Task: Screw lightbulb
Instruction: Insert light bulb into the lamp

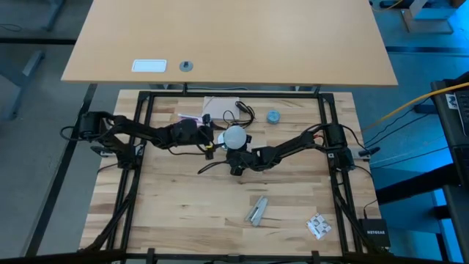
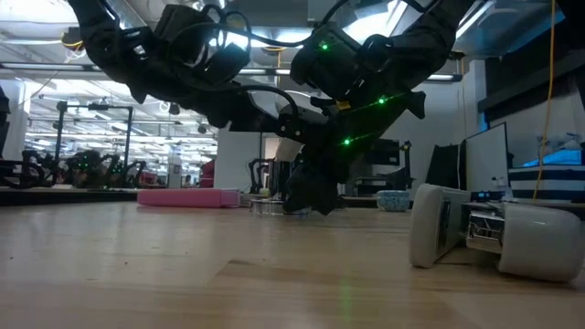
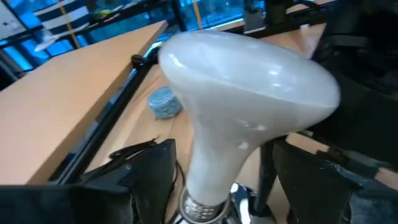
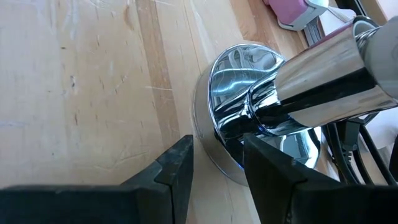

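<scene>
Two hands are meeting at mid-counter, one on the lightbulb and one on its socket.

The lightbulb point(image 1: 234, 136) is standing globe-up with its threaded neck entering the silvery socket point(image 4: 249, 118), so the thread is probably only partly engaged. The left hand point(image 3: 217, 180) is reaching in from its side with fingers point(image 3: 149, 168) spread either side of the bulb's narrow neck, apparently set there to twist it; whether they are actually pressing the glass I cannot tell. The right hand point(image 4: 217, 158) is lying low on the counter point(image 1: 183, 213), its two fingers pinching the socket's rim, likely to keep the base from spinning. A small blue-grey cap point(image 1: 273, 116) is sitting apart.
</scene>
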